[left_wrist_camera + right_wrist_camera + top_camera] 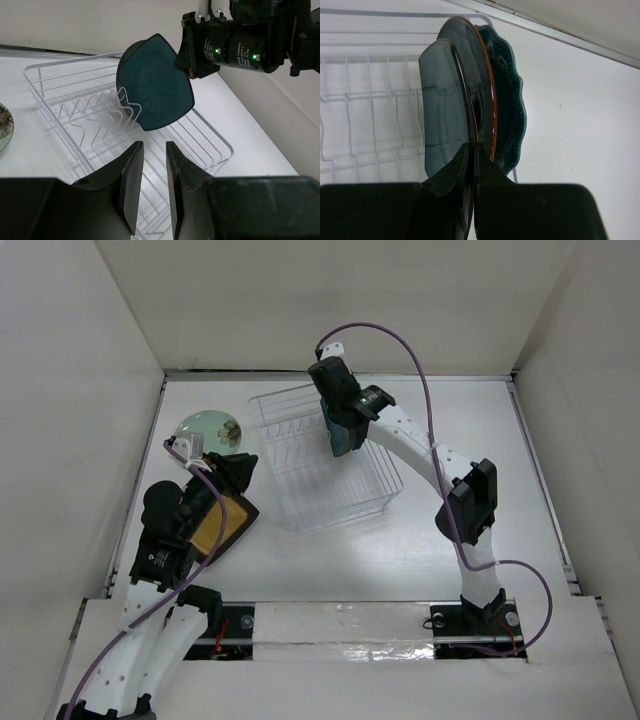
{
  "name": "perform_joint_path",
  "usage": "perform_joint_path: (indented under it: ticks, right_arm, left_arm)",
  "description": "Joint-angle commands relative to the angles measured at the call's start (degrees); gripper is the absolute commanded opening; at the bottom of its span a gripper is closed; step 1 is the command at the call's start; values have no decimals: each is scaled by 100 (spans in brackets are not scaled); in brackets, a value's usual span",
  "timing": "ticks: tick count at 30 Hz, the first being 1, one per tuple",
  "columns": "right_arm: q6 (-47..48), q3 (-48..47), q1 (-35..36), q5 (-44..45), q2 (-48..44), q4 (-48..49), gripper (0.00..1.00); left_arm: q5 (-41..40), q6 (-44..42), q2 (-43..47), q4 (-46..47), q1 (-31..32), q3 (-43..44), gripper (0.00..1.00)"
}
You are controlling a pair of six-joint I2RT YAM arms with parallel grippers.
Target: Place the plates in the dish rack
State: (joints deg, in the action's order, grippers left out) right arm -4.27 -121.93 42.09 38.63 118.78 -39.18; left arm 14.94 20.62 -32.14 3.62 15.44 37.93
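Teal plate in R gripper pinch

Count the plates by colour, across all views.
dark teal plates: 3
pale green patterned plate: 1
mustard-yellow plate: 1
Total: 5

A robotics test cell rather than a home kitchen — plain white panels box in a white worktop, with a left arm and right arm bolted at its near edge, trailing purple cables.
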Motion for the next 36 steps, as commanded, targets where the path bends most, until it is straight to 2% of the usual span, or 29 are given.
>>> perform_joint_path:
  ticks: [1, 6, 12, 13, 14, 16, 17, 18, 20, 24, 28, 32, 34, 35, 36]
  right_arm:
    - [-179, -269, 37, 260, -31, 280, 0]
    - [-126, -700, -69, -4, 356, -72, 0]
    - [-91, -788, -122, -154, 620, 51, 2]
    - [-83, -806, -122, -119, 637, 68, 7]
    - [-74, -806, -122, -119, 655, 112, 19]
    - [-65, -780, -122, -110, 638, 217, 31]
    - [-47, -780, -122, -119, 620, 252, 42]
    - [-30, -780, -122, -128, 611, 314, 47]
    - [14, -788, -122, -154, 594, 402, 53]
    - [49, -885, -122, -189, 506, 455, 53]
    - [49, -308, -61, -347, -1, 814, 54]
    - [102, 579, 185, -611, -820, 1455, 63]
    - [111, 1011, 430, -716, -1171, 1877, 63]
    - [102, 1283, 528, -743, -1573, 2062, 63]
    - [102, 1930, 624, -778, -1812, 2490, 58]
  left_arm:
    - [88, -6, 15, 306, 38, 118, 22]
    - [79, -14, 32, 306, 38, 118, 22]
    - [79, -6, 15, 306, 38, 118, 22]
    - [79, -6, 15, 306, 38, 109, 22]
    - [71, -6, 15, 306, 38, 118, 22]
    - [62, -14, 6, 306, 38, 118, 22]
    - [62, -23, -3, 298, 38, 109, 22]
    - [53, -14, -3, 297, 38, 118, 22]
    - [44, -14, 6, 297, 38, 109, 22]
    - [18, -23, -3, 289, 38, 109, 22]
    - [-26, -23, -11, 289, 38, 109, 22]
    - [-105, -6, -73, 289, 38, 109, 21]
    - [-219, 47, -143, 289, 38, 109, 20]
    - [-263, 82, -178, 289, 38, 109, 17]
    - [-385, 126, -248, 297, -23, 100, 10]
